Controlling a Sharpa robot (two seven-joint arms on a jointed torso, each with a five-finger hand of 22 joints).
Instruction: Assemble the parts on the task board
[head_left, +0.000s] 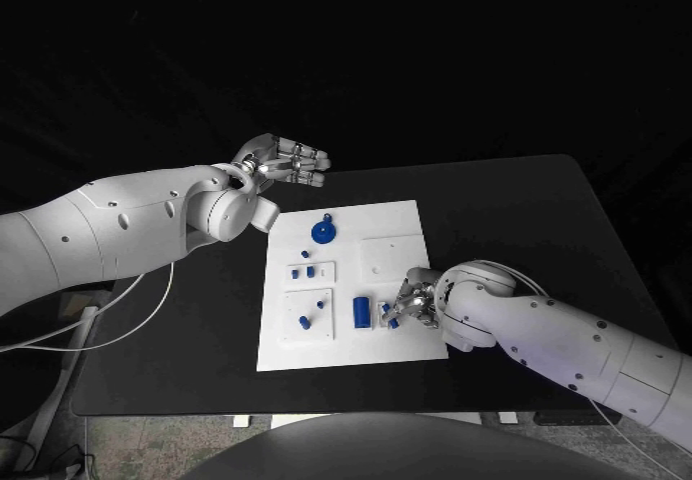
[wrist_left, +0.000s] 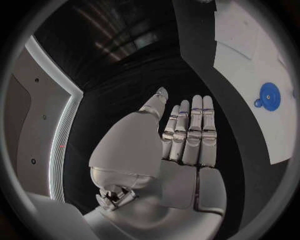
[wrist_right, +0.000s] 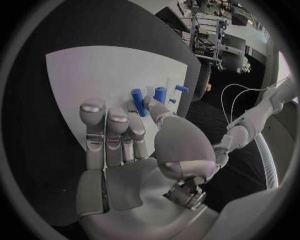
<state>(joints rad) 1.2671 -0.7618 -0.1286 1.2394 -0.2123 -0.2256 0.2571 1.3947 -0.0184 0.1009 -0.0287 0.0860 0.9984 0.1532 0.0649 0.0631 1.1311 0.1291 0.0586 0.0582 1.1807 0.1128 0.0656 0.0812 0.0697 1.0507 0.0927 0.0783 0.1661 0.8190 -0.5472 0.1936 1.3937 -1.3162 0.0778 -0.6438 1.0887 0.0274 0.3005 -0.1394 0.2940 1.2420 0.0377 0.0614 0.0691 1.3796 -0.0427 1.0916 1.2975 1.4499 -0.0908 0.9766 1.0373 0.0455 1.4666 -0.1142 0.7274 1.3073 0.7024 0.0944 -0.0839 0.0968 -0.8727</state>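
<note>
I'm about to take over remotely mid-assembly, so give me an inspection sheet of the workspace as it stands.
Surface: black table, bare around the board.
Job's things: white task board in the middle; blue round part at its far end; small blue pieces in the recessed panels; a blue cylinder near the right hand.
Clutter: nothing seen.
Hands: left hand raised past the board's far left corner, fingers straight, holding nothing; right hand down on the board's right edge at the blue pieces; it grips one.
Cables: a white cable hangs under the left arm.
Surroundings: dark; floor at the near edge.
</note>
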